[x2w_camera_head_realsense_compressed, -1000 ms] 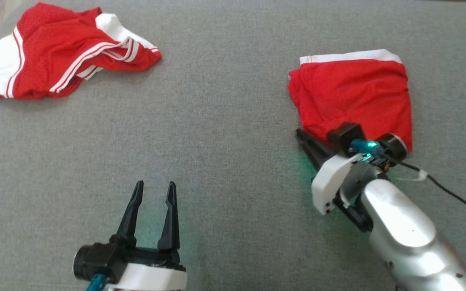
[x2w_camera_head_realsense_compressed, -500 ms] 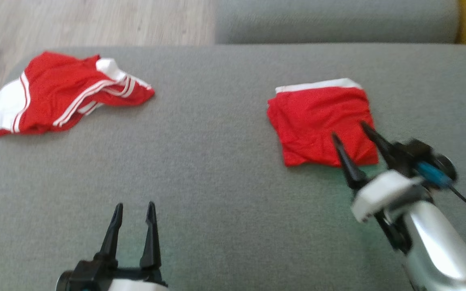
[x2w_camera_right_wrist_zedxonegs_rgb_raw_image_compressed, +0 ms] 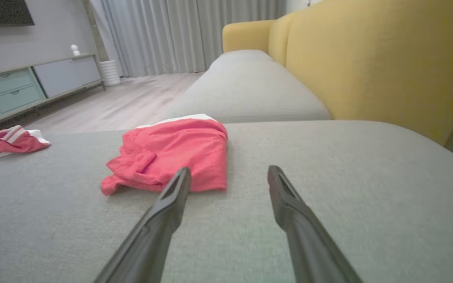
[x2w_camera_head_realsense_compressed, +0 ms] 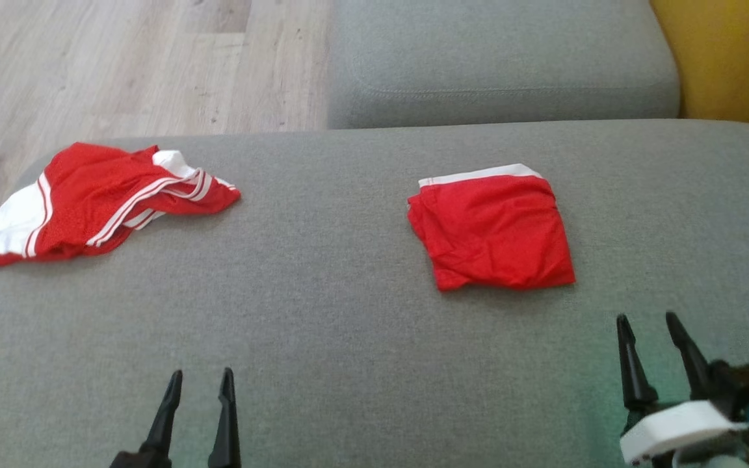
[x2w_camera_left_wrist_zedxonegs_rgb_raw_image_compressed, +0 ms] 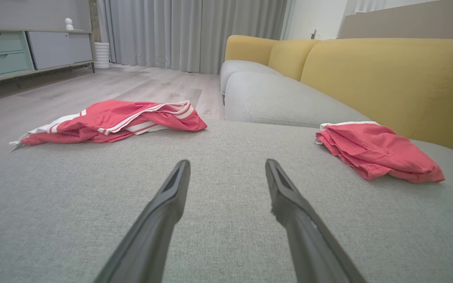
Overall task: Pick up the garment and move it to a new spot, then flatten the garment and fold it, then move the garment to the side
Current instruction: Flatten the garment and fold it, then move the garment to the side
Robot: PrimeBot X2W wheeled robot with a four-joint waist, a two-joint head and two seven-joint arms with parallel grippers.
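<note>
A folded red garment (x2w_camera_head_realsense_compressed: 493, 227) with a white waistband lies flat on the grey sofa seat (x2w_camera_head_realsense_compressed: 322, 305), right of centre; it also shows as the folded red garment (x2w_camera_left_wrist_zedxonegs_rgb_raw_image_compressed: 376, 151) and the folded red garment (x2w_camera_right_wrist_zedxonegs_rgb_raw_image_compressed: 171, 157). My right gripper (x2w_camera_head_realsense_compressed: 647, 318) stands open just in front of it, apart from the cloth. At the bottom left my left gripper (x2w_camera_head_realsense_compressed: 200, 376) is open and holds nothing. A second, crumpled red garment (x2w_camera_head_realsense_compressed: 101, 201) with white stripes rests at the seat's far left edge.
The wooden floor (x2w_camera_head_realsense_compressed: 121, 65) drops off beyond the seat's left edge. Another grey seat cushion (x2w_camera_head_realsense_compressed: 498, 58) lies behind, and the yellow backrest (x2w_camera_head_realsense_compressed: 732, 58) rises at the right. A low cabinet (x2w_camera_left_wrist_zedxonegs_rgb_raw_image_compressed: 22, 51) stands across the room.
My right gripper has let go of the folded garment and drawn back toward me, now open. The head camera has tilted up, so the whole scene sits lower in view.
</note>
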